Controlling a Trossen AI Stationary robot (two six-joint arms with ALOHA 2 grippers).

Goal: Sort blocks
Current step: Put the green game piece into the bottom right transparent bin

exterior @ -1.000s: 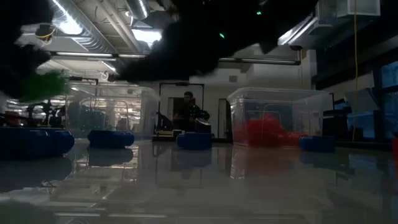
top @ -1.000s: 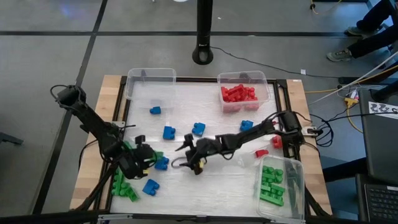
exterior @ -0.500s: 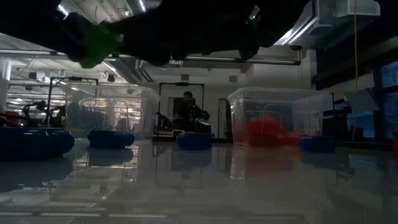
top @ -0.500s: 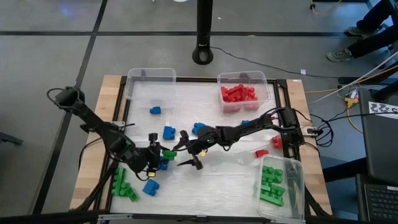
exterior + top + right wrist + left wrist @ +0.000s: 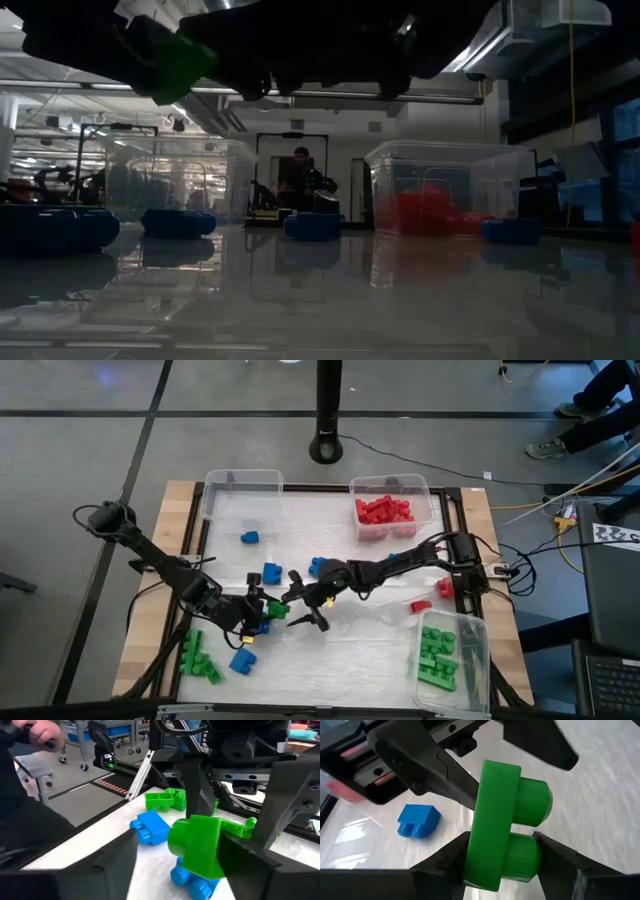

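Pinching a small green studded plastic brick (image 5: 505, 825) by its sides, the left hand (image 5: 262, 608) holds it clear of the white bench (image 5: 360, 650), presenting it mid-bench so the other arm can carry it toward the green pile. Facing it, the right hand (image 5: 300, 607) has its fingers spread on either side of the brick; whether they touch it yet is hard to tell. Beyond lie loose blue bricks (image 5: 271, 573), then a clear plastic bin of red bricks (image 5: 385, 510).
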